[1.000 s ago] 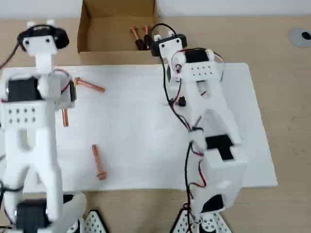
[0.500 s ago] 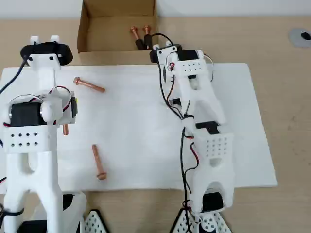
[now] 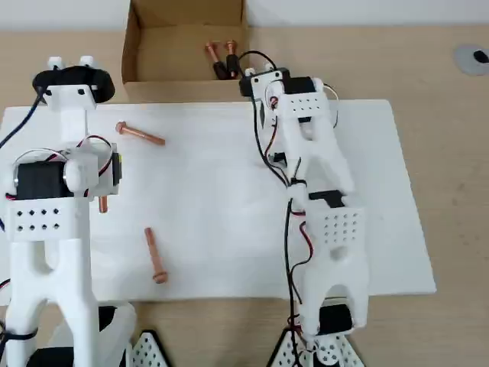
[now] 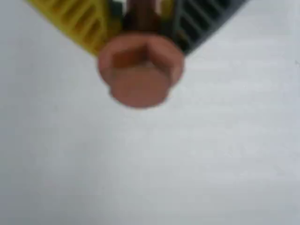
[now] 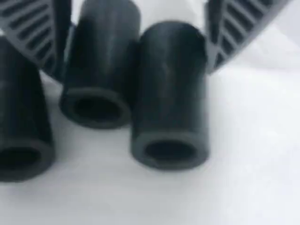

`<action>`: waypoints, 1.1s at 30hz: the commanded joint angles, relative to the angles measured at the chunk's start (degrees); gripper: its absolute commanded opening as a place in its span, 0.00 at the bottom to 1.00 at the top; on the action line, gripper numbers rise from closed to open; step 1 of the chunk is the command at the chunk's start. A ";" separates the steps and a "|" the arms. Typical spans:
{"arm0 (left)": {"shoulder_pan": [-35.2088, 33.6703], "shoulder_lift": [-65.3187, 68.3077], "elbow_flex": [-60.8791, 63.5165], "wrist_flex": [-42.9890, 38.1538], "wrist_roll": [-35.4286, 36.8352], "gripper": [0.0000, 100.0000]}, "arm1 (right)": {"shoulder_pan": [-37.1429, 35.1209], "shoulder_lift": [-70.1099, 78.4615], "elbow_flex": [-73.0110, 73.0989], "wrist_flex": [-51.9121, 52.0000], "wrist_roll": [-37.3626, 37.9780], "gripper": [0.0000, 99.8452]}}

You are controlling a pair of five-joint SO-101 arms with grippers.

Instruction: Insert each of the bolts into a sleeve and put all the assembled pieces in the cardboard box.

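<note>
Bolt (image 4: pixel 140 77) – where's it?
– Clamped in L gripper (image 4: pixel 140 18), above white sheet (image 4: pixel 211 164)
R gripper (image 5: pixel 138 33)?
– Spread open, 2 sleeves (image 5: pixel 171 117) between its fingers (image 5: pixel 239 23), lying on sheet; 2 assembled pcs (image 3: pixel 220 57) in cardboard box (image 3: pixel 168 57)

1. Bright, even and diffuse across the table (image 3: pixel 451 153) in the high view; lit from overhead, judging by the short, faint shadows.
2. Close to washed out on the white sheet (image 3: pixel 206 222), with little surface texture left.
3. Thin, soft-edged shadow hugging the loose bolt (image 3: pixel 155 256); broader, pale grey shade under the arms.
4. In the left wrist view, flat, even light on the head of the held bolt (image 4: pixel 140 77); faint grey falloff over the sheet around it.
5. In the right wrist view, dull sheen down the sides of the black sleeves (image 5: pixel 169 93), with fully dark bores and soft grey shade at their bases.
</note>
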 commanded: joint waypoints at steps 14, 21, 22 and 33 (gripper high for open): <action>0.70 -2.15 -0.62 -0.53 -0.35 0.01 | -2.33 -0.92 -30.02 14.68 4.22 0.01; 0.70 -2.15 -0.88 1.58 -2.37 0.01 | -3.82 -2.86 -22.90 14.42 4.31 0.01; 0.70 -2.15 -0.97 1.58 -2.37 0.01 | -3.82 -2.86 -21.58 14.42 4.31 0.01; 0.62 -2.15 -0.97 1.85 -2.37 0.01 | -3.65 -2.86 -19.12 13.71 4.22 0.02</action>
